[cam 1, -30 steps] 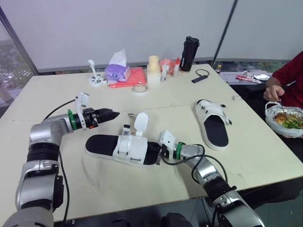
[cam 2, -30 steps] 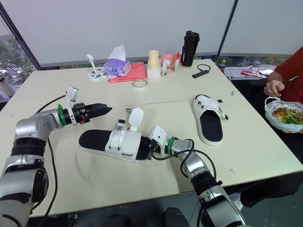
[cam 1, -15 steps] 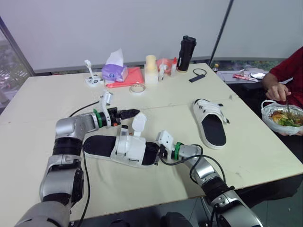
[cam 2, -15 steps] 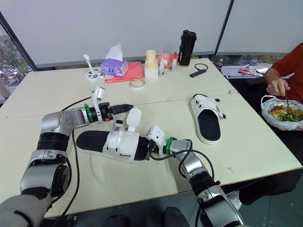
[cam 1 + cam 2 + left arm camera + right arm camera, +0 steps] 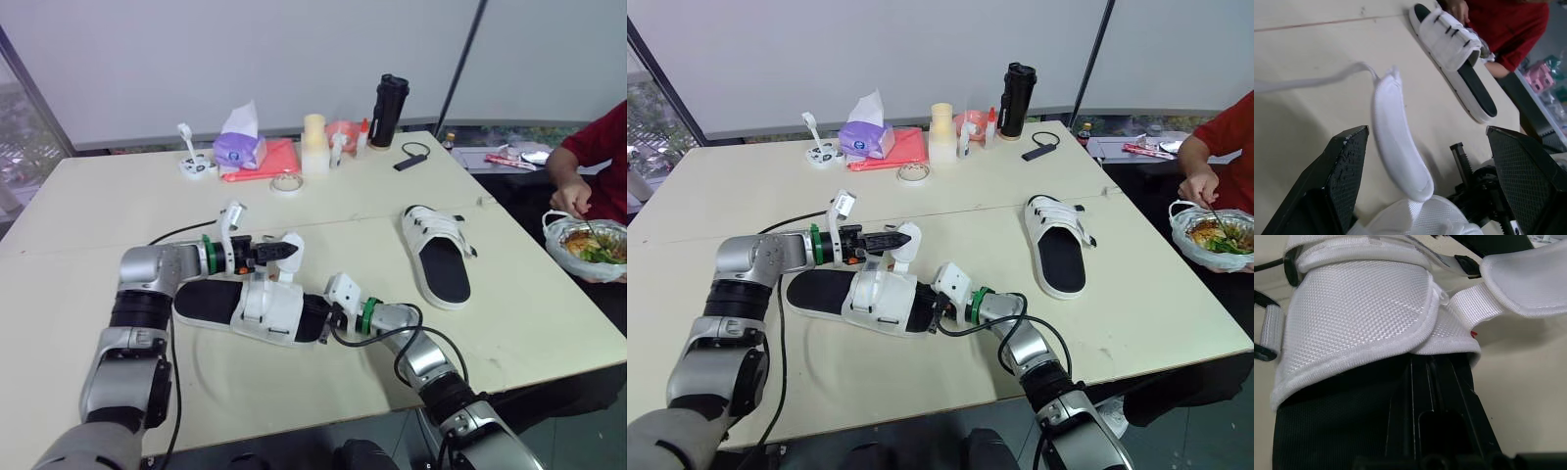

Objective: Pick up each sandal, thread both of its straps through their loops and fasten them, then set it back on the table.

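Lining up the threading step with the left gripper (image 5: 282, 251) spread wide around the upright loose strap (image 5: 1398, 142) of the near sandal (image 5: 265, 308) on the table (image 5: 118, 206), right gripper (image 5: 333, 315) at its open end, grip impossible to tell; calls next, probably, for pinching that strap.

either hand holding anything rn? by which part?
Left hand: nothing, fingers open around the raised white strap of the white-and-black sandal. Right hand: pushed into the sandal's strapped end, grip cannot be told.
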### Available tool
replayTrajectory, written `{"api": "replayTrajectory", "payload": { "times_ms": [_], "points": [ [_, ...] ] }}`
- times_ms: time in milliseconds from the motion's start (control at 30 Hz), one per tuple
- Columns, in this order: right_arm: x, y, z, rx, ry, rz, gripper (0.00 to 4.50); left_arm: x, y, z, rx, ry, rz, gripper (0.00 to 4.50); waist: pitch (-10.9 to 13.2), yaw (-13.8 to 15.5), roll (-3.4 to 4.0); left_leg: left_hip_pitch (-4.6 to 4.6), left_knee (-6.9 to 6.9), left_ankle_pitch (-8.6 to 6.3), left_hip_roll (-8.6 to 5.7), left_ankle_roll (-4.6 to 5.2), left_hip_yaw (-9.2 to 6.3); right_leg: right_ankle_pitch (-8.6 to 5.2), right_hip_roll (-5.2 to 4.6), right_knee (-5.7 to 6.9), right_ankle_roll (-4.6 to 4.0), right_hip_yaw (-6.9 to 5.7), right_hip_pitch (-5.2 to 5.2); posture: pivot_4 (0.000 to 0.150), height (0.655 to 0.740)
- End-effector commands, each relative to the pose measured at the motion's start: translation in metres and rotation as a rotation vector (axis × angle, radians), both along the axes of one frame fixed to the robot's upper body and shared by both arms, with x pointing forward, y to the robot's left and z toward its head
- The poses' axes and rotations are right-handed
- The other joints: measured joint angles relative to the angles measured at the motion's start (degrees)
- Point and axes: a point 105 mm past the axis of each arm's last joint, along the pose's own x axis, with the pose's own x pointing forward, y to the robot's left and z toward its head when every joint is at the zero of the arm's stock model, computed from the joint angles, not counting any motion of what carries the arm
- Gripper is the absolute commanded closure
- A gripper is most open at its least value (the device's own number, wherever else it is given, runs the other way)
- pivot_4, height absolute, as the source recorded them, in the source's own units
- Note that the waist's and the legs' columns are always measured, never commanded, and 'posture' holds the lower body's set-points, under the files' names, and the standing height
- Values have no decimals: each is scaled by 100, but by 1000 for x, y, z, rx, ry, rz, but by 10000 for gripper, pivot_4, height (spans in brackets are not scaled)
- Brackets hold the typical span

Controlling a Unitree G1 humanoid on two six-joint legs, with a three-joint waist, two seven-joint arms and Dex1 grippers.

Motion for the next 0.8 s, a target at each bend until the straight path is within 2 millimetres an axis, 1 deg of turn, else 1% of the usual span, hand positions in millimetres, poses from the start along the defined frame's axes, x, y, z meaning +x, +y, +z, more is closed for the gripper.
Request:
{"api": "replayTrajectory", "payload": {
  "times_ms": [33,100,200,267,300,333,400,567,600,733,800],
  "points": [
    [-21,-17,-69,-202,202,-9,45000,18,-7,3,-37,23,69,5239,0,5,-2,0,0,0,0,0,0,0,0,0,0,0,1,1500,7394],
    [-21,-17,-70,-203,202,-7,45000,30,-12,4,-103,59,129,5239,3,12,-7,0,1,0,-1,0,-2,0,1,0,0,-2,1,1500,7394],
    [-23,-16,-71,-211,198,-1,45000,53,-15,15,-268,120,272,5239,9,7,-17,-1,2,0,-2,1,-1,0,2,-1,1,-7,0,1500,7394],
    [-23,-16,-72,-217,194,1,45000,61,-16,19,-354,174,340,5239,9,-9,-18,-1,0,0,-1,0,-1,0,2,-1,3,-7,-1,1500,7394],
    [-23,-16,-72,-218,192,1,45000,63,-17,23,-378,177,346,5239,9,-19,-17,-1,-1,0,-1,1,-1,0,3,-2,4,-7,-2,1500,7394],
    [-22,-16,-71,-217,190,-2,45000,64,-19,27,-392,173,342,7615,9,-25,-16,0,-2,0,-2,0,-1,-2,3,-2,7,-7,-1,1500,7394],
    [-22,-16,-71,-213,188,-7,45000,64,-22,30,-397,157,323,13961,10,-27,-16,0,-3,0,-1,-1,-1,-3,3,-2,9,-8,-1,1500,7394],
    [-21,-16,-70,-209,189,-15,45000,62,-21,28,-374,142,309,40141,10,-26,-15,0,-3,7,-2,-15,0,-2,2,0,10,-9,-1,1500,7394],
    [-21,-16,-71,-209,190,-15,45000,62,-21,27,-367,140,309,44515,10,-26,-15,1,-3,8,-2,-16,0,-2,2,1,10,-9,-1,1500,7394],
    [-22,-16,-71,-211,194,-11,45000,62,-22,28,-335,104,289,44515,10,-26,-15,1,-3,8,-2,-17,0,-2,2,1,10,-10,-1,1500,7394],
    [-21,-16,-71,-212,194,-11,45000,61,-24,36,-327,46,252,44515,10,-26,-15,1,-3,8,-2,-18,0,-2,3,1,10,-10,-1,1500,7394]
  ]
}}
